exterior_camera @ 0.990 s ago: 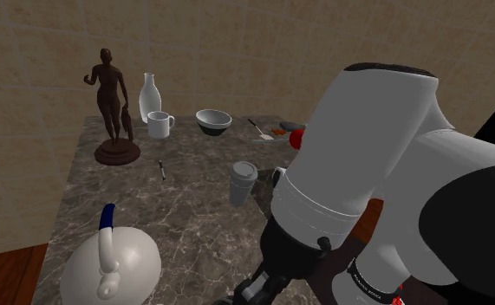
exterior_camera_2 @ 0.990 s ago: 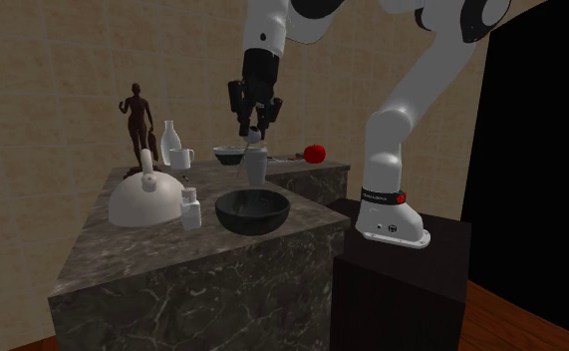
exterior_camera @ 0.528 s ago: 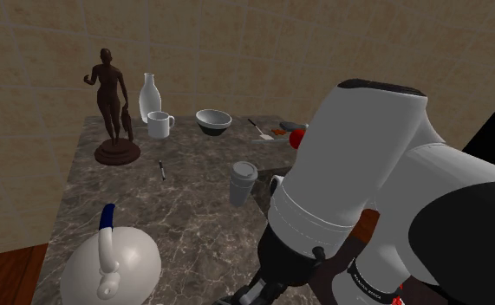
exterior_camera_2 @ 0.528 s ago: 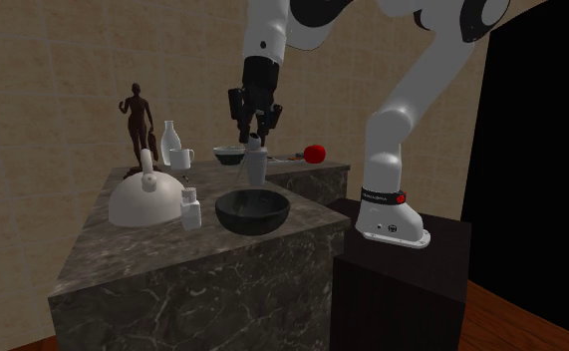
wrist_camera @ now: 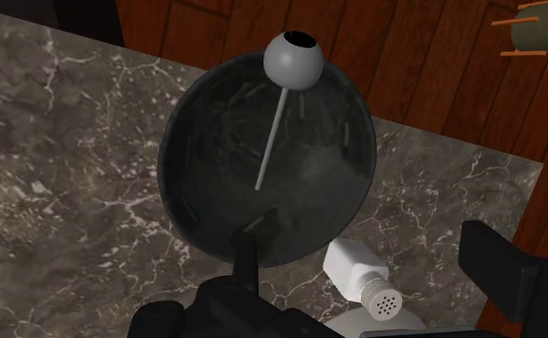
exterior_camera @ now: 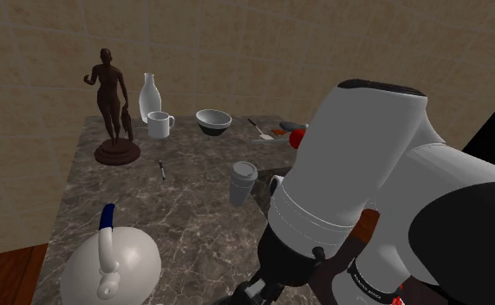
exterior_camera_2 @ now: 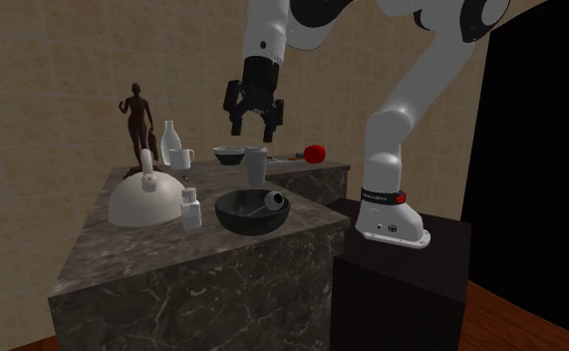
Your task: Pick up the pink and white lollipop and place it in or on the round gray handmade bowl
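— Where do you have the gripper?

— I've got the gripper (exterior_camera_2: 253,128) hanging in the air above the bowl, fingers spread wide with nothing between them.

— And the lollipop?

— Right under it. The lollipop (wrist_camera: 295,61), drawn grey, lies inside the dark round bowl (wrist_camera: 204,163), ball head up by the rim, stick pointing toward the bowl's middle.

— What's around the bowl?

— I see a white shaker (wrist_camera: 356,277) just beside it on the dark marble counter (wrist_camera: 60,144). In the second exterior view a white kettle (exterior_camera_2: 142,199) sits beyond the shaker, and a lidded cup (exterior_camera_2: 256,165) stands behind the bowl.
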